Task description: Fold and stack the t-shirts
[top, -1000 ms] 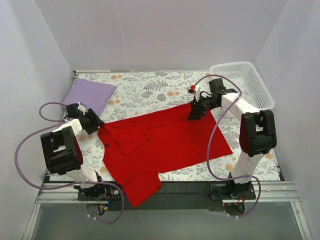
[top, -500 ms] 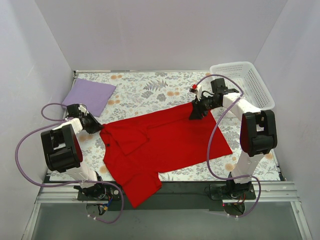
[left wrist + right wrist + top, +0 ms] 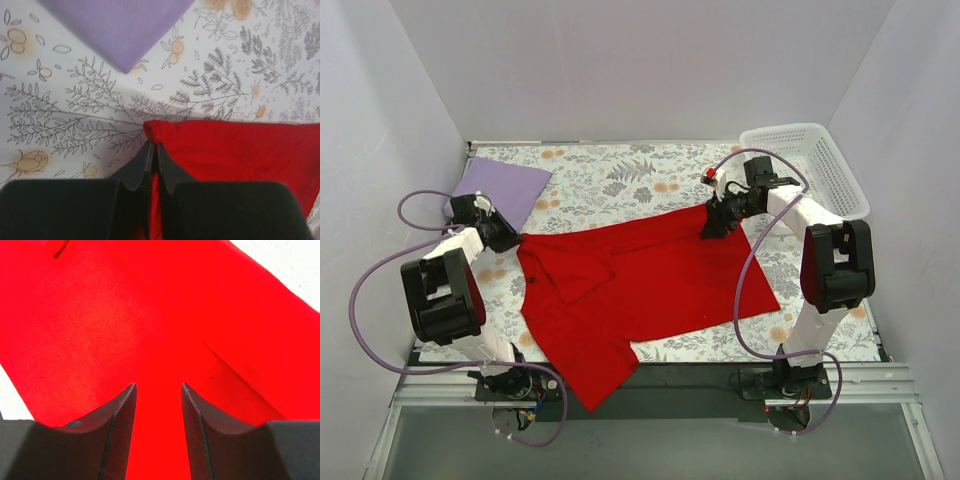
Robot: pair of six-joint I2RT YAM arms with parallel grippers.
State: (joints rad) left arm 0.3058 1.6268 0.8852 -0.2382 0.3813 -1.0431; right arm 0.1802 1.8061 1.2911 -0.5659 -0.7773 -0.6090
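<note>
Pinching red shirt (image 3: pixel 650 280) corner tight in left gripper (image 3: pixel 154 148). Right gripper (image 3: pixel 158 387) hovers half-spread over far corner, holding nothing. I'd close it there, then lift both evenly.

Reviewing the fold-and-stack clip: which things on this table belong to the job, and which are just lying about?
Part of the job:
- red t-shirt, spread out
- lilac t-shirt, folded at the far left
- left pincer, shut on the red shirt's corner
- right pincer, open over the red cloth

Just lying about:
- white basket, far right
- flowered table cover
</note>
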